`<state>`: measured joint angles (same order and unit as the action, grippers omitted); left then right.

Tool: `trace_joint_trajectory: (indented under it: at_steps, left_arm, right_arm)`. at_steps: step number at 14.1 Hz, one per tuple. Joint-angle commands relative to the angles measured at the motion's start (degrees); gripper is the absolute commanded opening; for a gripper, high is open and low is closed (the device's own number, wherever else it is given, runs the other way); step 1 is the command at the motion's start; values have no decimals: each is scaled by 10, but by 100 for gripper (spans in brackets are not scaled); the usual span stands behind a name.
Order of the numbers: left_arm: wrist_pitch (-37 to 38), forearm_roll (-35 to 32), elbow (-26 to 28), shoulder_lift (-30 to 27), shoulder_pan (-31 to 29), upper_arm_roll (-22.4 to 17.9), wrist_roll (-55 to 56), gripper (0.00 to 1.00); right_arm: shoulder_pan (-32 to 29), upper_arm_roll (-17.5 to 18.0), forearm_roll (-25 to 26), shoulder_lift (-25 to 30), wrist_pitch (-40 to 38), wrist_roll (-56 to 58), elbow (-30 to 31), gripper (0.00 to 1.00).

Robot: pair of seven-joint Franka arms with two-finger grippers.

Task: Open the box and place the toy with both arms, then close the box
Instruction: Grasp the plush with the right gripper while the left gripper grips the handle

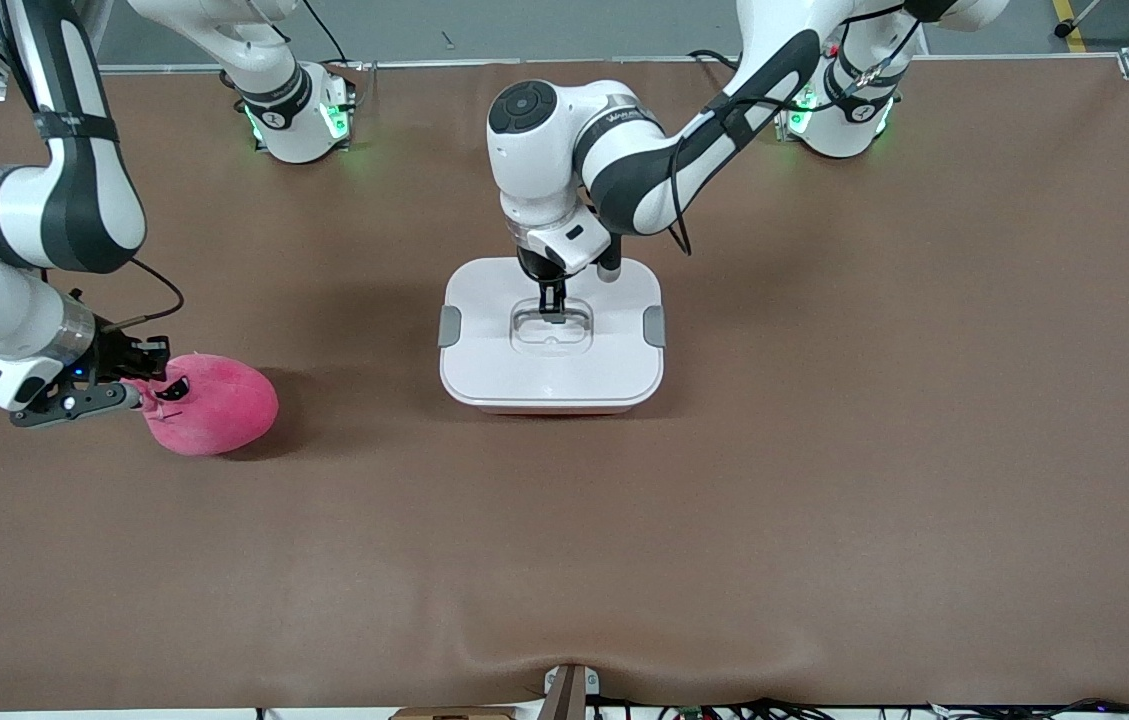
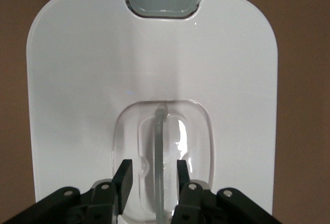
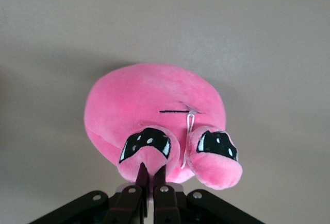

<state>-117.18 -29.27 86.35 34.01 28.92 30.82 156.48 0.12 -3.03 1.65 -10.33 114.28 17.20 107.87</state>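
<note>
At the middle of the tabletop (image 1: 824,500) stands the box (image 1: 551,370), its white lid (image 1: 484,300) seated on the tub. One grey clip (image 1: 449,326) sits at the lid edge toward the right arm's end, the other clip (image 1: 654,326) toward the left arm's end; both lie flat against the lid. The clear handle (image 2: 159,152) rests in the recess at the lid's centre.

The left tool (image 1: 553,307) is down in that recess. In the left wrist view its fingers (image 2: 124,180) stand one on each side of the handle bar, with a gap showing between each pad and the bar; the tool is part-way open and holds nothing.

The toy (image 1: 219,405) hangs above the tabletop toward the right arm's end, well apart from the box and slightly nearer the front camera. Its black-and-white eyes (image 3: 147,144) face the right tool (image 3: 150,175). That tool is level with the toy, and its fingers are pinched together on a fold of pink plush just beside one eye.
</note>
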Motion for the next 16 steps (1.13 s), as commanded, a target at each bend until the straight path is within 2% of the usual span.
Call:
trace_joint_trajectory:
  at_steps: [1, 5, 9, 12, 16]
  left_arm:
    - [-11, -23, -5, 5, 5, -1, 59, 31]
    - [-12, -34, -5, 12, 6, -1, 64, 28]
    - [-13, -41, -6, 17, 8, -1, 68, 14]
    - [-13, -42, -7, 15, 8, -1, 67, 0]
    - [-13, -46, -6, 11, 7, -1, 58, 0]
  right_arm:
    - [3, -1, 8, 10, -43, 19, -37, 0]
    - [4, -2, -1, 8, -64, 181, -64, 0]
    - [6, 0, -3, 10, -78, 186, -81, 0]
    - [8, 1, -3, 10, -118, 188, -107, 0]
    - [41, 1, -4, 17, -154, 220, -117, 0]
